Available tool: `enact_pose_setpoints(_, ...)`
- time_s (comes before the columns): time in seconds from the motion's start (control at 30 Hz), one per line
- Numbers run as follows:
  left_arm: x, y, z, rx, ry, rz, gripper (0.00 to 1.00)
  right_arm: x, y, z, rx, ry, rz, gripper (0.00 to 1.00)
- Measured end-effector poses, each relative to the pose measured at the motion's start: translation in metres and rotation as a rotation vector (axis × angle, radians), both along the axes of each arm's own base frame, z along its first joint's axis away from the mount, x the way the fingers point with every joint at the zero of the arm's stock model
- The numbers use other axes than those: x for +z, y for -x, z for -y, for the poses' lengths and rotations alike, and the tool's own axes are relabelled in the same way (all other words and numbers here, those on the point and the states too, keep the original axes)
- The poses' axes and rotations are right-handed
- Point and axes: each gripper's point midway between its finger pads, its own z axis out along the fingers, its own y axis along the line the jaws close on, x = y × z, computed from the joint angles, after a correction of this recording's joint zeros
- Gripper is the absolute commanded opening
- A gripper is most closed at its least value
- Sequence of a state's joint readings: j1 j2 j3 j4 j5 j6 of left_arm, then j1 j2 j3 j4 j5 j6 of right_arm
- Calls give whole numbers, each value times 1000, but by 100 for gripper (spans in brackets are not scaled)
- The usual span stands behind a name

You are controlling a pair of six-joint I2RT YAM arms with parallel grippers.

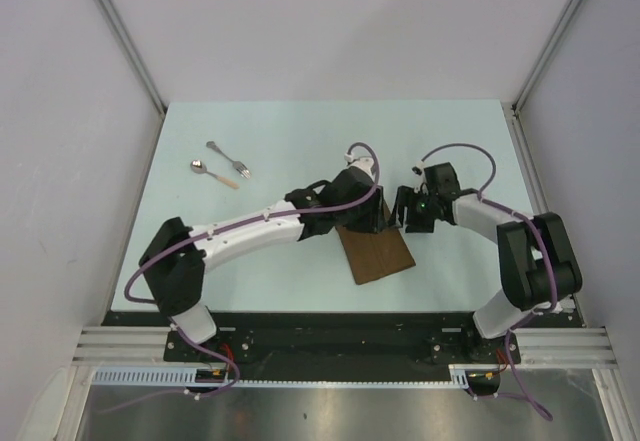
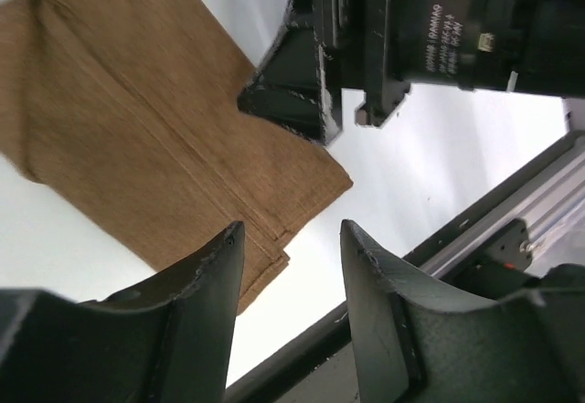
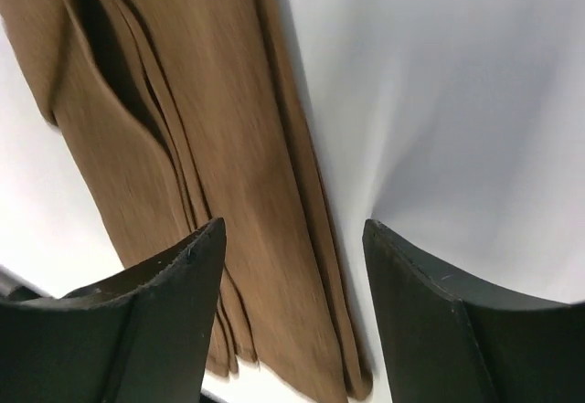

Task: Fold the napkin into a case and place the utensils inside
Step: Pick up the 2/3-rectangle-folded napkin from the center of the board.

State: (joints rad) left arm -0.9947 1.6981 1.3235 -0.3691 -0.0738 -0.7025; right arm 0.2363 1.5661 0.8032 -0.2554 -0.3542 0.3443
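Pale mint tabletop (image 1: 300,131), smooth and matte, boxed in by white walls; I see the napkin (image 1: 378,254), thin brown woven cloth, folded into a layered rectangle with stacked edges, lying near the front centre; left gripper (image 2: 288,234) and right gripper (image 3: 292,229) hover over it, scuffed black jaws parted, grasping nothing; the slim steel fork (image 1: 229,158) and tan-handled spoon (image 1: 214,173) lie side by side, close together at far left.

Folded brown napkin (image 1: 378,251) lies flat; fork (image 1: 229,159) and spoon (image 1: 214,173) lie together well left.
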Motion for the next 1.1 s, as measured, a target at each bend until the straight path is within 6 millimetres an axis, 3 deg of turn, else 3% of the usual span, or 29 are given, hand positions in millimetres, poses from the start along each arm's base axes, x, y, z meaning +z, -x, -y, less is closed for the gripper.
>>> enact_pose_setpoints(0.13, 9, -17, -22, 44, 57, -4, 46, 11, -35, -9, 34, 61, 81, 66)
enact_pose_setpoints(0.3, -18, -35, -55, 98, 67, -100, 44, 24, -72, -18, 75, 123, 153, 64)
enact_pose_setpoints(0.37, -25, -38, -57, 96, 74, -129, 48, 22, -74, -19, 81, 149, 150, 64)
enact_pose_setpoints(0.5, -34, -37, -42, 49, 54, -183, 51, 15, -64, -12, 34, 172, 85, 64)
enact_pose_setpoints(0.57, -37, -39, -26, 30, 19, -193, 51, 15, -63, 5, -57, 166, 43, 65)
enact_pose_setpoints(0.7, -42, -32, 4, -11, -78, -139, 51, 29, -61, 62, -296, 112, -10, 67)
enact_pose_setpoints(0.9, -45, 21, 58, -149, -215, -37, 50, 66, -61, 139, -555, 136, 19, 70)
enact_pose_setpoints(1.1, -69, 56, 90, -193, -366, 29, 48, 94, -50, 183, -741, 202, 62, 70)
